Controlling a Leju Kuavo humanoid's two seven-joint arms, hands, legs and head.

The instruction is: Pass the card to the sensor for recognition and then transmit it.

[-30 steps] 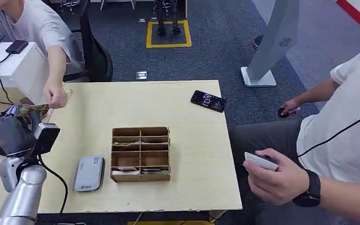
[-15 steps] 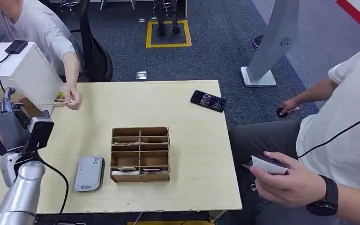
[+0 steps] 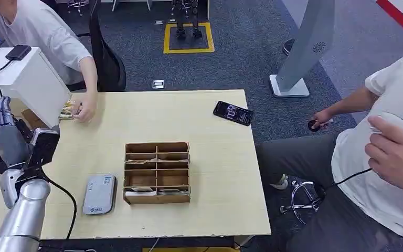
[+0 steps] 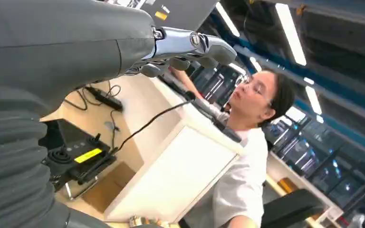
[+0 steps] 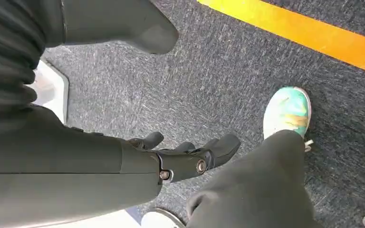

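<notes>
The head view looks down and forward from high over the table [image 3: 215,205], which fills the frame's centre. The left wrist view sits close behind the left hand [image 4: 190,47], tilted, facing the white box [image 4: 171,180] and seated person [image 4: 247,161], both at upper left of the head view. The right wrist view points at carpet [image 5: 247,71] behind the right hand [image 5: 190,156].

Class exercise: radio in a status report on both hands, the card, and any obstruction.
Left hand raised, holding nothing. Right hand hanging over floor, holding nothing. Card on table under person's hand. Nothing else obstructing.
</notes>
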